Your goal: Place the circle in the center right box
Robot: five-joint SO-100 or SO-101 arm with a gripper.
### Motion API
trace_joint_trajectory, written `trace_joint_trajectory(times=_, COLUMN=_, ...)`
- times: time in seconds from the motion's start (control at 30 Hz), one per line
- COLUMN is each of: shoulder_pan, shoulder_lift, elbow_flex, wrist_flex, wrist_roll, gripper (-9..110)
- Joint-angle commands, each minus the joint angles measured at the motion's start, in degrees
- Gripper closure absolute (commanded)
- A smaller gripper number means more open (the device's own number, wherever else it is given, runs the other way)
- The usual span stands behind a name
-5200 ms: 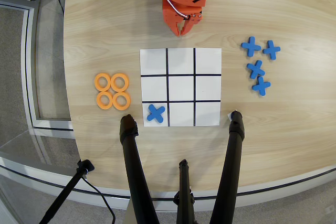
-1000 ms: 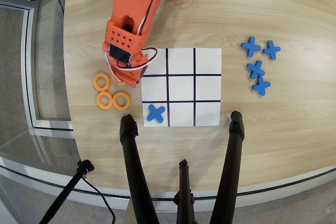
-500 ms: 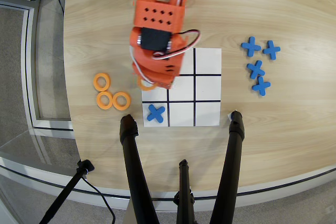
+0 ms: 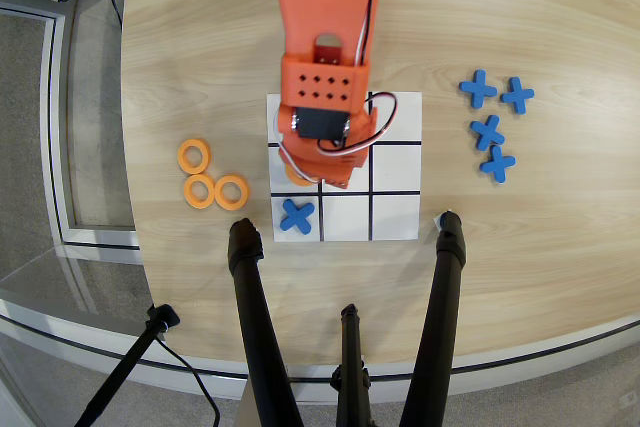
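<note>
— Pale wood, that table [image 4: 520, 247], takes up nearly all of the overhead view. What sits on it?

— Next in size, the orange arm [image 4: 320, 37] reaches down from the top edge over a white grid sheet [image 4: 395, 217] ruled into nine boxes. Its gripper [image 4: 318, 175] hangs over the sheet's middle row, at the left and centre boxes as this view shows them.

— Is the gripper holding the circle?

— One cannot tell. The arm's own body hides the jaws from above. A sliver of orange [image 4: 293, 173] shows at its left edge, part of the ring.

— Where are the other circles, then?

— Three orange rings [image 4: 212, 177] lie clustered on the bare wood left of the sheet, well apart from the gripper. Four blue crosses [image 4: 492, 122] lie to the right, and one more blue cross [image 4: 296, 215] fills the bottom-left box.

— So which step is this?

— Probably the carry or the set-down. The next move calls for a release flat inside the lines of the middle box on the sheet's left column.
</note>
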Motion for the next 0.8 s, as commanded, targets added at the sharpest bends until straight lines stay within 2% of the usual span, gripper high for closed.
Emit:
trace_joint_trajectory(times=0.0, shoulder_pan=1.23, shoulder_lift=-2.72, elbow_flex=-4.04, wrist_flex=-0.97, wrist_roll=-0.53, gripper=102)
trace_joint_trajectory(times=0.4, shoulder_pan=2.72, shoulder_lift=-5.89, elbow_flex=-5.1, wrist_flex=-1.41, wrist_roll=-1.85, gripper=101)
trace_joint_trajectory(times=0.77, shoulder_pan=3.16, shoulder_lift=-2.64, elbow_flex=-6.24, wrist_flex=-0.62, wrist_roll=-2.37, gripper=89)
